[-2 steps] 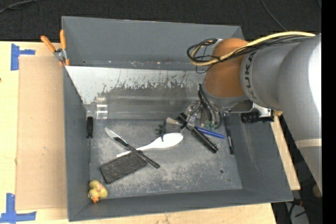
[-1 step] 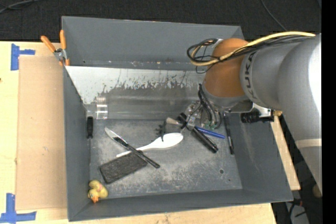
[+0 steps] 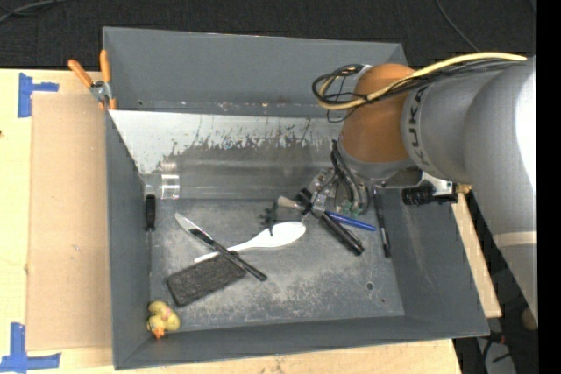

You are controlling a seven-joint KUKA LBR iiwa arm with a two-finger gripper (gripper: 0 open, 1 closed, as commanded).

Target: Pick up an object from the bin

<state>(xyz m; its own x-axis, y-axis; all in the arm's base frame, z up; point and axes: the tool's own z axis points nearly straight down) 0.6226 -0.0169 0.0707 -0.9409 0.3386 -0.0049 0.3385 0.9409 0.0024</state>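
The gripper (image 3: 337,195) hangs low near 3 o'clock in the grey metal bin (image 3: 263,74); whether it is open I cannot tell. A slim blue pen (image 3: 355,223) lies just at its 6 o'clock, over a black marker (image 3: 344,236). Probably best to straddle one barrel squarely, clear of the white plastic spoon (image 3: 279,236) at 8 o'clock.

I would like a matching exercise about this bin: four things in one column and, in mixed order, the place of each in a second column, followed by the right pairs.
Things
1. yellow duck
2. white spoon
3. clear tube
4. blue pen

Places
A. along the foot of the back wall
B. corner of the bin at the view's lower left
C. just beside the gripper
D. middle of the floor

Pairs: 1-B; 2-D; 3-A; 4-C
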